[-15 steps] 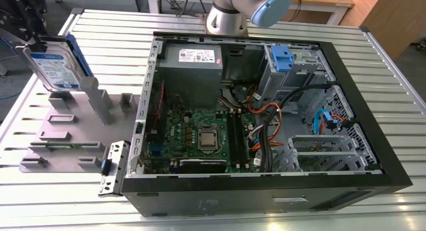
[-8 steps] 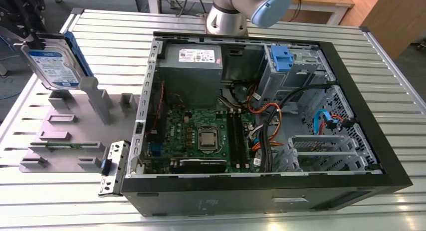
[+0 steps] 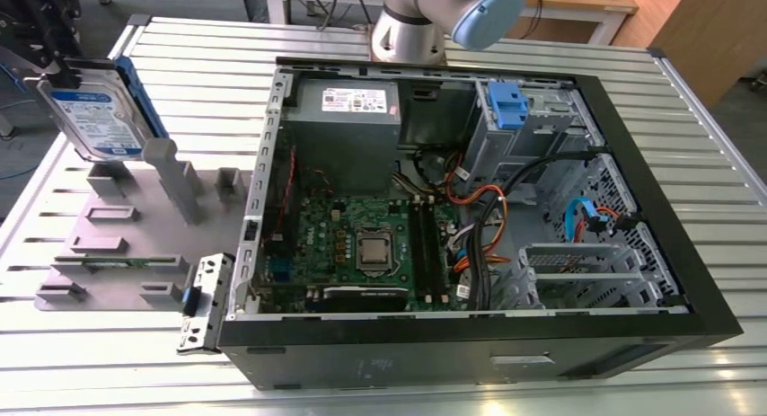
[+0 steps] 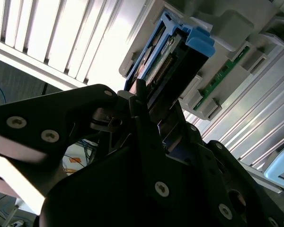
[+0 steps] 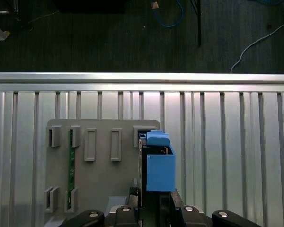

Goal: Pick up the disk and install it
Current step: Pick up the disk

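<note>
The disk, a silver hard drive with a white-and-blue label and a blue bracket, hangs tilted at the exterior view's far left. It is just above the grey holder plate. My gripper is shut on its upper end. In the first wrist view the disk appears edge-on between the fingers, over the holder plate and close to one of its slots. In the second wrist view the disk sticks out past my gripper.
An open computer case lies at the exterior view's right, with a blue caddy on its metal bay, a grey power supply, a motherboard and loose cables. A green memory stick stands in the holder. The arm's base rises behind the case.
</note>
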### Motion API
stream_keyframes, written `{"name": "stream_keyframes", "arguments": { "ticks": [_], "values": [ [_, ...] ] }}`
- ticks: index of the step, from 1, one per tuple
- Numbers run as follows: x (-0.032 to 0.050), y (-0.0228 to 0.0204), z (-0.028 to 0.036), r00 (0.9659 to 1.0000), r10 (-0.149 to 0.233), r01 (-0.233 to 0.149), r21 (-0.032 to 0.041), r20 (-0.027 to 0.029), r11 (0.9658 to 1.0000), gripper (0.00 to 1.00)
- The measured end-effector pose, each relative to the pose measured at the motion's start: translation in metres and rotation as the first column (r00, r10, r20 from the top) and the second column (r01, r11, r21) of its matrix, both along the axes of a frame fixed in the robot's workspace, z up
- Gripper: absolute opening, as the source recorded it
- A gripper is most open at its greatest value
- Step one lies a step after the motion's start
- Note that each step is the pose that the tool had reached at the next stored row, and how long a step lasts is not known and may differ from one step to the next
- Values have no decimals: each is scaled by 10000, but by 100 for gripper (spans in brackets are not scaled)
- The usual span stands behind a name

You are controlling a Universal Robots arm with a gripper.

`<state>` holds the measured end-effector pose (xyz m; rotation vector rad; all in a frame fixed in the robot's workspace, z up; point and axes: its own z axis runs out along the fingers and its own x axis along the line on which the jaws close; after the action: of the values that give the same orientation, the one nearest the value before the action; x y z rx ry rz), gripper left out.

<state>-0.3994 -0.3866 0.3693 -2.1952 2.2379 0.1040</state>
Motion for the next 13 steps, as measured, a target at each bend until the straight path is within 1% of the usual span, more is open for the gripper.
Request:
{"name": "stream_keyframes", "arguments": {
  "ticks": [6, 7, 10, 13],
  "values": [
    [0, 0, 4, 10000, 0, 0, 0, 0, 10000, 35],
    [0, 0, 15, 10000, 0, 0, -4, -6, 10000, 35],
    [0, 0, 71, 10000, 0, 0, 1, 0, 10000, 35],
    [0, 0, 171, 10000, 1, -1, 0, 0, 10000, 35]
  ]
}}
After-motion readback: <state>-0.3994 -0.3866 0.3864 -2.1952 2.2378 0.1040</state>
